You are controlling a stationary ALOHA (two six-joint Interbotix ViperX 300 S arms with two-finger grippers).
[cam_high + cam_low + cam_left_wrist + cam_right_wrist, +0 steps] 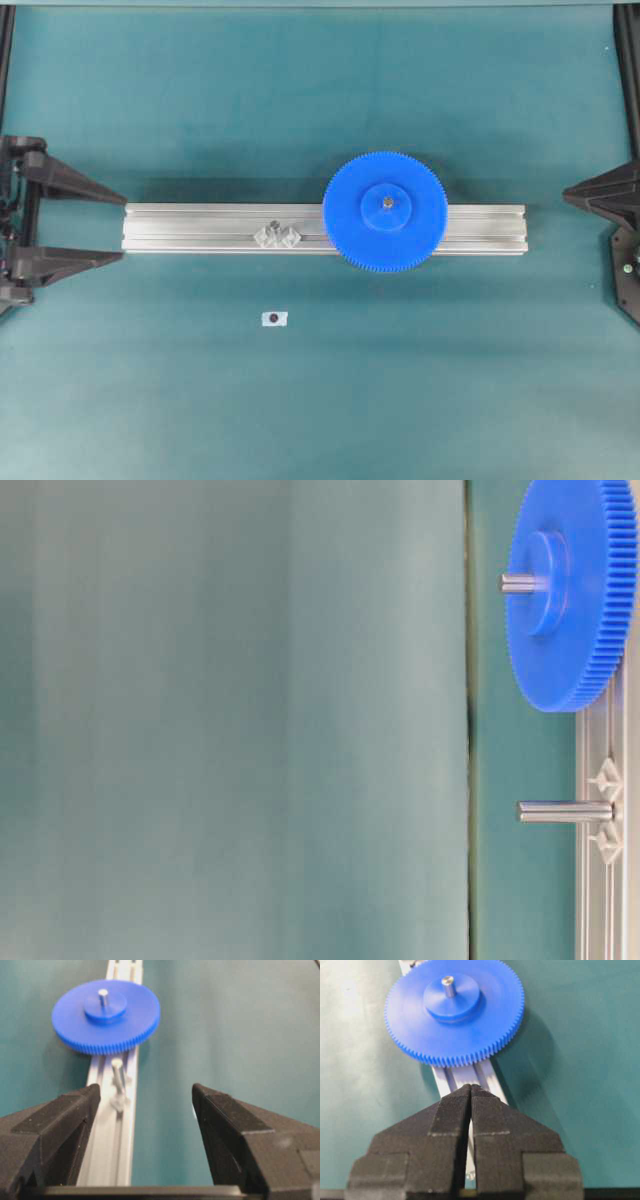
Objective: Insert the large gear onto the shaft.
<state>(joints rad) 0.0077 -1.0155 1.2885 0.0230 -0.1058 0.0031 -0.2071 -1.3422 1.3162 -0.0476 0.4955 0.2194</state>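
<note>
The overhead camera looks straight down on the aluminium rail (200, 228). The table-level view is rotated sideways, close to the rail's edge. Both wrist cameras face inward along the rail, sharing the large gear (106, 1015).

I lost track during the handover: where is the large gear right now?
In the overhead view the large gear lies flat on the aluminium rail, right of centre, with the shaft poking up through its hub.

left gripper (145, 1110): matte black plastic, two thick wedge-shaped fingers, faintly speckled, grainy surface
right gripper (470, 1091): same black plastic, blocky stepped fingers tapering to ridged tips, pale scuffs along edges
arm frames: black angular brackets at the overhead view's side edges
</note>
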